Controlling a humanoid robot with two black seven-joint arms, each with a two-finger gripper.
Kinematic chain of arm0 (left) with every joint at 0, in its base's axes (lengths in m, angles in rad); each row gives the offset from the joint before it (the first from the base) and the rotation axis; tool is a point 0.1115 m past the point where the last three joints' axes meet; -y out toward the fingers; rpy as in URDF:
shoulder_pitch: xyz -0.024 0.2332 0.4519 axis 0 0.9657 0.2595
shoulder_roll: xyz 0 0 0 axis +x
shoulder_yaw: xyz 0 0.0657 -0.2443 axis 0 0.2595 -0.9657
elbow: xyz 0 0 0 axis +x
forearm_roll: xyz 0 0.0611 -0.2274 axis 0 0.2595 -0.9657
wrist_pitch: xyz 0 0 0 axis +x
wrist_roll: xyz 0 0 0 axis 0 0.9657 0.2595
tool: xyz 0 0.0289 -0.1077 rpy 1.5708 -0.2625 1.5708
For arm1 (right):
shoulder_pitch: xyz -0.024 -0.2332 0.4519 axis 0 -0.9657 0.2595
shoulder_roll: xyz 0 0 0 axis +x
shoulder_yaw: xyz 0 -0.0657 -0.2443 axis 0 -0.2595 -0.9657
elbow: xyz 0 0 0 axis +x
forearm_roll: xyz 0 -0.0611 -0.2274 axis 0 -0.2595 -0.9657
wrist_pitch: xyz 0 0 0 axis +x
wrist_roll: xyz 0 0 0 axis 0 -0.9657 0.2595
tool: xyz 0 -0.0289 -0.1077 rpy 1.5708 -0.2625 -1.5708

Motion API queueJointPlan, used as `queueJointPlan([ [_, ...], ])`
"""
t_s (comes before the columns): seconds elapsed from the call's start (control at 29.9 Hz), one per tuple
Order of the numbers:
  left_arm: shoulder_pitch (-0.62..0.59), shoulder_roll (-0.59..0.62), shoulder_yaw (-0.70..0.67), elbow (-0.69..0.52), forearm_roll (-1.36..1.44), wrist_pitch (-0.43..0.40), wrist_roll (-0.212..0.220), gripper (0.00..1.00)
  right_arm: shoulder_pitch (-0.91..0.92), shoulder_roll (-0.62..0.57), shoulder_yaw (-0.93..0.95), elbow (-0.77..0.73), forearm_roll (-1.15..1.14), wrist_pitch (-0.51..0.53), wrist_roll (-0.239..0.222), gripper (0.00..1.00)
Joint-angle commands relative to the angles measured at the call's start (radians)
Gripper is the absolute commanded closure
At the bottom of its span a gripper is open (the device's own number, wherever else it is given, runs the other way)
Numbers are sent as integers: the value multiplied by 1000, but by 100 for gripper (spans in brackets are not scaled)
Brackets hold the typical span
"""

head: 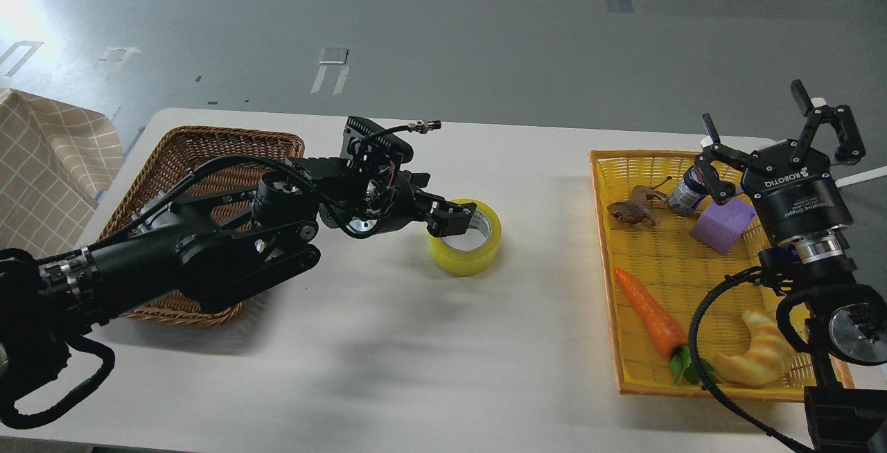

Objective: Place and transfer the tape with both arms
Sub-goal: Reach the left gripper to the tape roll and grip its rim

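The tape (478,249), a wide yellow roll with a pale core, lies flat on the white table (388,342) near the middle. My left gripper (449,221) reaches in from the left and is open above the roll's left wall, not yet gripping it. The roll rests on the table. My right gripper (779,127) is open and empty, fingers spread and pointing up, above the far right corner of the yellow tray (604,231), far from the tape.
A brown wicker basket (208,145) stands at the left, under my left arm. The yellow tray holds a toy lion (632,210), a small bottle (684,193), a purple block (722,226), a carrot (651,314) and a croissant (759,356). A checked cloth (48,162) lies at the far left.
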Motion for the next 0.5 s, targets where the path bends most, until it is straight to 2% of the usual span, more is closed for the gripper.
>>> queueJointPlan([
  [0.0,-14,-61,15,67,-1,0,12,2,-4,0,0,-2,-1,0,0,0],
  [0.17,-14,-86,35,104,-1,0,33,2,-5,0,0,-3,-1,0,0,0],
  [0.47,-14,-134,46,190,-4,0,35,2,-8,0,0,-5,-1,0,0,0],
])
